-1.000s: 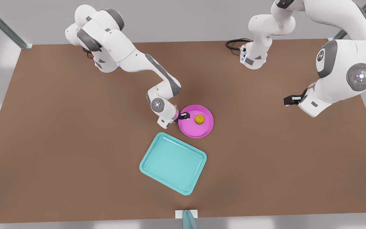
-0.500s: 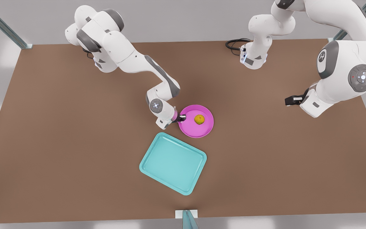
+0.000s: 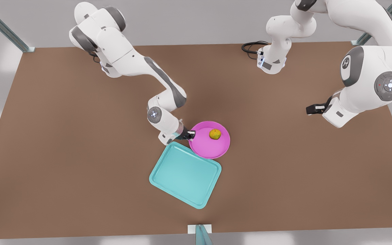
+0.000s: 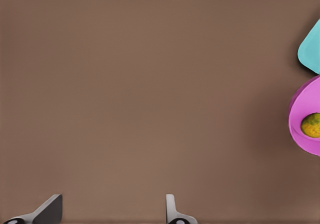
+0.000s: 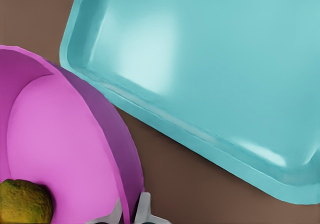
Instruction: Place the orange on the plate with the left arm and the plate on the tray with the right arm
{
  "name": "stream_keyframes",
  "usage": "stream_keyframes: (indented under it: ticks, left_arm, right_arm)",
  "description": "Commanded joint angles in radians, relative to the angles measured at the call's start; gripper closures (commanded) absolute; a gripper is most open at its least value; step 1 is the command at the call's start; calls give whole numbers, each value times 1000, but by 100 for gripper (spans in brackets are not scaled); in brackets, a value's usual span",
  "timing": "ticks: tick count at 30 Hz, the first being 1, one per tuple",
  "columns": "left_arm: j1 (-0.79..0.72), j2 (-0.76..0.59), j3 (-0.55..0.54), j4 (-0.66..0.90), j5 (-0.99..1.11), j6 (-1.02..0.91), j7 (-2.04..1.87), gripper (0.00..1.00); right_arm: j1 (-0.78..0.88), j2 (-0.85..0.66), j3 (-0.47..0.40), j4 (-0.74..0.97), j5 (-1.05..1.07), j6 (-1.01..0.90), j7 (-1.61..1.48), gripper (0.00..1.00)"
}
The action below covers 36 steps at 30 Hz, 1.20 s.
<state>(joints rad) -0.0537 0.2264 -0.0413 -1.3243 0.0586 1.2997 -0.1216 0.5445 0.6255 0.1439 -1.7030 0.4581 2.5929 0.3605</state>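
A brown table (image 3: 63,153) holds a teal tray (image 3: 185,174). A pink plate (image 3: 207,149) overlaps the tray's far corner, carrying the orange (image 3: 215,134). The right gripper (image 3: 190,135) pinches the plate's rim. The left gripper (image 3: 312,109) waits well apart on the front view's right, fingers (image 4: 48,210) spread wide and holding nothing.

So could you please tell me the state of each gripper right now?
Left gripper: open, holding nothing.
Right gripper: shut on the plate rim, orange aboard.
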Motion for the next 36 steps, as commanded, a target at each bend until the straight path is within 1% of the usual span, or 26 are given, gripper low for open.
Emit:
stream_keyframes:
  ticks: [1,2,5,8,9,10,12,24,25,26,33,35,36]
  left_arm:
    - [0,-1,0,0,1,0,3,0]
    - [0,-1,0,0,1,1,5,0]
    - [0,-1,0,0,1,1,5,0]
    - [0,1,0,0,1,0,-1,0]
    - [0,1,0,0,1,0,-1,0]
    - [0,1,0,0,1,-7,-3,0]
    - [0,1,0,0,1,-2,-3,0]
    - [0,10,0,0,1,1,-3,0]
    - [0,10,0,0,1,1,-3,0]
    - [0,10,0,0,1,1,-3,0]
    - [0,8,0,0,1,0,-4,0]
    - [0,8,0,0,1,-5,0,0]
    - [0,8,0,0,1,-8,10,0]
  right_arm:
    - [-20,0,-3,32,4,-5,37,79]
    - [-41,5,-7,63,5,-2,38,79]
    - [-132,36,-7,82,-1,23,-8,79]
    - [-225,48,-10,103,-9,-10,-52,79]
    - [-230,48,-35,106,-9,-16,-77,79]
    - [-235,49,-38,106,-9,-17,-101,79]
    - [-233,62,-38,128,-7,-31,-100,79]
    - [-199,59,-29,125,2,-30,-87,79]
    - [-204,57,-27,125,2,-30,-100,57]
    - [-198,59,-29,118,-6,-13,-124,0]
    - [-199,60,-29,112,-6,-8,-133,0]
    - [-210,48,-35,115,-13,-28,-137,0]
    - [-225,19,-58,112,-19,-105,-156,0]
